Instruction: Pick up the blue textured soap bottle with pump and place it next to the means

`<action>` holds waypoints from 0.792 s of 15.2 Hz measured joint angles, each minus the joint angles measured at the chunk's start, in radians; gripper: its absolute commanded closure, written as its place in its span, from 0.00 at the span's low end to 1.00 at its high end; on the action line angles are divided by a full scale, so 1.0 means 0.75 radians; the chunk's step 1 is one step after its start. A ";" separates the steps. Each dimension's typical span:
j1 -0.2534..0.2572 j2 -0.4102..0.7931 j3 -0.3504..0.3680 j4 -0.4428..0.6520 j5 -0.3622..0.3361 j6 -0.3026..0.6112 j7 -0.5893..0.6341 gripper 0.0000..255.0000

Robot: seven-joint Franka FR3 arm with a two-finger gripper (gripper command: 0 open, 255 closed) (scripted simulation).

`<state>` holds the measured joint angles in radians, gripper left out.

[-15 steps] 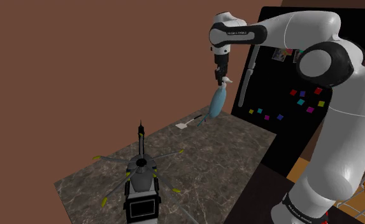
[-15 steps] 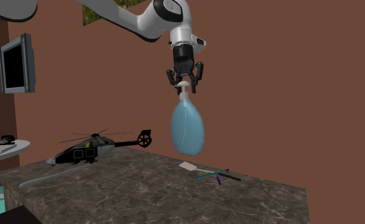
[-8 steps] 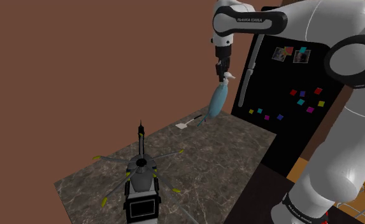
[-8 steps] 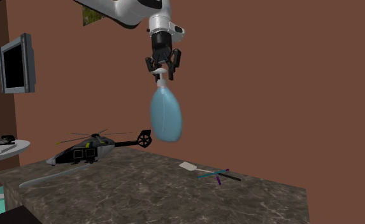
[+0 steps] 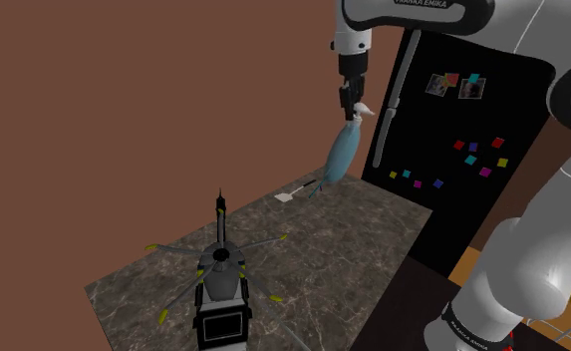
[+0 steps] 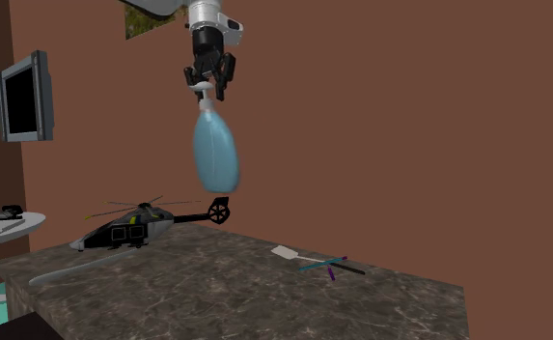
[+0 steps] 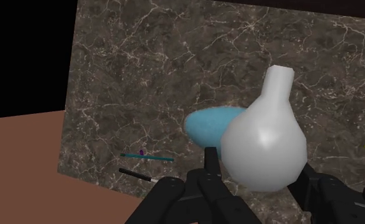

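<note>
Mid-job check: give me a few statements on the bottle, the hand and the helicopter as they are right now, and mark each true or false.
1. The hand is shut on the white pump of the soap bottle, whose blue body hangs below it. True.
2. The soap bottle stands on the marble counter. False: it hangs in the air, high above the counter.
3. The helicopter model sits on the counter. True.
4. The soap bottle is touching the helicopter model. False: the two are apart, with the bottle up in the air and clear of the helicopter.
</note>
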<state>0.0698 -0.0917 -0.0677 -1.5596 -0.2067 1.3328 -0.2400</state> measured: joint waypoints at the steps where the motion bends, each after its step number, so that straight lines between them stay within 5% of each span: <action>1: 0.011 -0.029 0.014 -0.010 0.001 -0.024 0.022 1.00; 12: 0.140 -0.074 0.199 0.216 0.060 -0.347 0.297 1.00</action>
<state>0.1751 -0.1473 0.0817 -1.3978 -0.1617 1.0728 -0.0175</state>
